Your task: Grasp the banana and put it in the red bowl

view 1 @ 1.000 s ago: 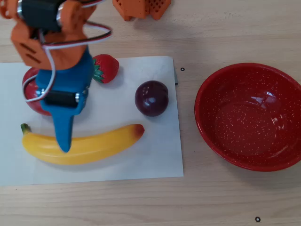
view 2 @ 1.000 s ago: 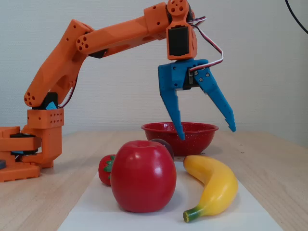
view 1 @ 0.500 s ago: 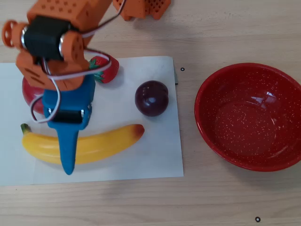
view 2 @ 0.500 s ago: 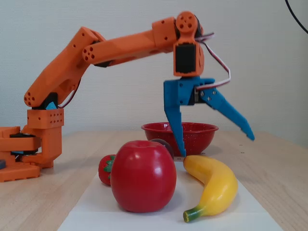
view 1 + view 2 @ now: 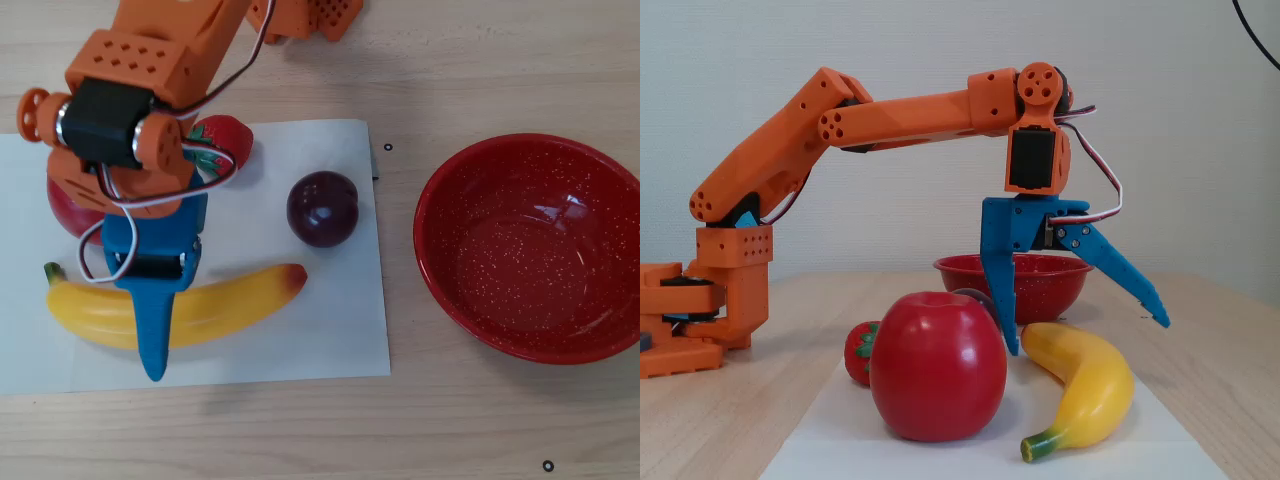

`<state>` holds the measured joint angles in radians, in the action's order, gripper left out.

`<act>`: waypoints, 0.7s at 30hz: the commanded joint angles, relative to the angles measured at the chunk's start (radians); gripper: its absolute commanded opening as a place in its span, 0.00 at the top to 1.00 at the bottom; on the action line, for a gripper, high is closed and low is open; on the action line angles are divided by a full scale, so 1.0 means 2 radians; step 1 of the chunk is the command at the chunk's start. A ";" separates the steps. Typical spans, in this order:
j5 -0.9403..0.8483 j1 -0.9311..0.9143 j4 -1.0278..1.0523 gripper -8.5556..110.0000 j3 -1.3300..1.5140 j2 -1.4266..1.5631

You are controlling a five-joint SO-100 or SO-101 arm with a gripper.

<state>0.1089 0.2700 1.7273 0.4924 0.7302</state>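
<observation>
The yellow banana (image 5: 240,300) lies on a white sheet, its stem to the left in the overhead view; it also shows in the fixed view (image 5: 1090,390). My blue gripper (image 5: 152,315) is open and hangs just over the banana's left half. In the fixed view the gripper (image 5: 1087,336) straddles it: one finger (image 5: 1005,300) points straight down beside the banana, the other (image 5: 1130,285) is splayed out over it. Nothing is held. The red speckled bowl (image 5: 530,260) stands empty to the right of the sheet, and behind the gripper in the fixed view (image 5: 1065,285).
On the white sheet (image 5: 330,330) a red apple (image 5: 62,205) sits partly under the arm, with a strawberry (image 5: 228,135) and a dark plum (image 5: 322,208) beside it. In the fixed view the apple (image 5: 937,365) stands right beside the banana. The arm's base (image 5: 700,320) is at left.
</observation>
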 commanded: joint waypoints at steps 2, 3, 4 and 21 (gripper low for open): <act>0.009 0.006 -0.011 0.42 -0.049 0.019; 0.009 0.005 -0.012 0.42 -0.051 0.015; 0.009 0.005 -0.014 0.42 -0.052 0.012; 0.012 0.003 -0.048 0.53 -0.068 -0.033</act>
<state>0.1150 0.2700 1.6582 0.4433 0.6075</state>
